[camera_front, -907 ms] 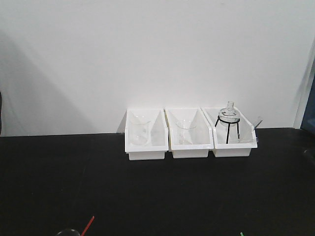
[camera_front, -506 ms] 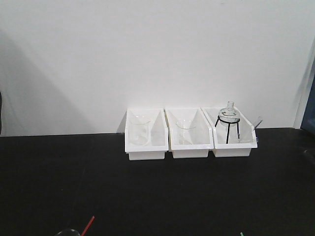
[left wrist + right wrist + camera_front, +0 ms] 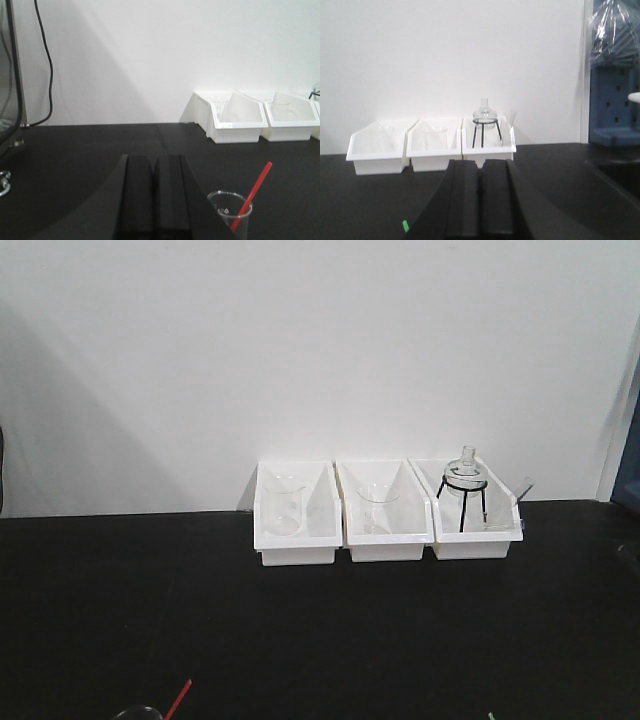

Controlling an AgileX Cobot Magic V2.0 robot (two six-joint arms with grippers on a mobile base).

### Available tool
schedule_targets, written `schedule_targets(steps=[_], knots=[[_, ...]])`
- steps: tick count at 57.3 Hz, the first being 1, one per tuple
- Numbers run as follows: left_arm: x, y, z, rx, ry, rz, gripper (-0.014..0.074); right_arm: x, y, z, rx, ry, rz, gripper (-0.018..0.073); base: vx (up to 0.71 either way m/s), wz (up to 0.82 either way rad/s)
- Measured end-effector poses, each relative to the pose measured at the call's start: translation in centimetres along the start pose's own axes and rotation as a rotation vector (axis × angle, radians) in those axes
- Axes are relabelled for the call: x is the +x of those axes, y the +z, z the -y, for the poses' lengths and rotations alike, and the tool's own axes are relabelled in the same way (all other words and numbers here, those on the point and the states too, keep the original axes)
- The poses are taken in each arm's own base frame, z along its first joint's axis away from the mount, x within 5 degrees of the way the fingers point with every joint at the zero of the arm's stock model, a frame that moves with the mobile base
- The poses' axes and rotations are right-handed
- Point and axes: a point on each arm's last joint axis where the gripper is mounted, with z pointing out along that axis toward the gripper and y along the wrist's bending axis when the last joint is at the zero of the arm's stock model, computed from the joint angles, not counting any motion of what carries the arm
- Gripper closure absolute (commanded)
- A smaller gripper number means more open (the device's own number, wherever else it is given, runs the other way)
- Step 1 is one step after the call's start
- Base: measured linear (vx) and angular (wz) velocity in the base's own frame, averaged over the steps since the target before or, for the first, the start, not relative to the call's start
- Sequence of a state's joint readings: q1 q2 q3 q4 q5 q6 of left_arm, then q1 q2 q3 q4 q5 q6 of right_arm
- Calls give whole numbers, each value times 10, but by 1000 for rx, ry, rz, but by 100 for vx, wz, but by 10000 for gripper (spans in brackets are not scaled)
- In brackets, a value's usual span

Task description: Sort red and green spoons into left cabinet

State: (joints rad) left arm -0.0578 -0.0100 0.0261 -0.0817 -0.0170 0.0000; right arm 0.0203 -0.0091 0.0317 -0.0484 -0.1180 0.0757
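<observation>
Red spoon point(image 3: 256, 187) leans, slim, in clear beaker point(image 3: 222, 207).

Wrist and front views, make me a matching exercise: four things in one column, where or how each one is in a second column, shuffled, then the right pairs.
Column one
1. red spoon
2. glass flask
3. left end effector
4. green spoon

Column two
A. on a black tripod in a white bin
B. only its tip shows at the picture's bottom edge
C. leaning in a small beaker
D. shut, holding nothing

Pairs: 1-C, 2-A, 3-D, 4-B
</observation>
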Motion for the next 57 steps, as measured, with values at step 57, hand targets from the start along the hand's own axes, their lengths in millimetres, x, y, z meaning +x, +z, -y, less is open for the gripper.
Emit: schedule_targets(steps=[57], knots=[[-151, 74, 13, 6, 94, -72, 600, -147, 69, -2, 15, -92, -186, 562, 0, 0]])
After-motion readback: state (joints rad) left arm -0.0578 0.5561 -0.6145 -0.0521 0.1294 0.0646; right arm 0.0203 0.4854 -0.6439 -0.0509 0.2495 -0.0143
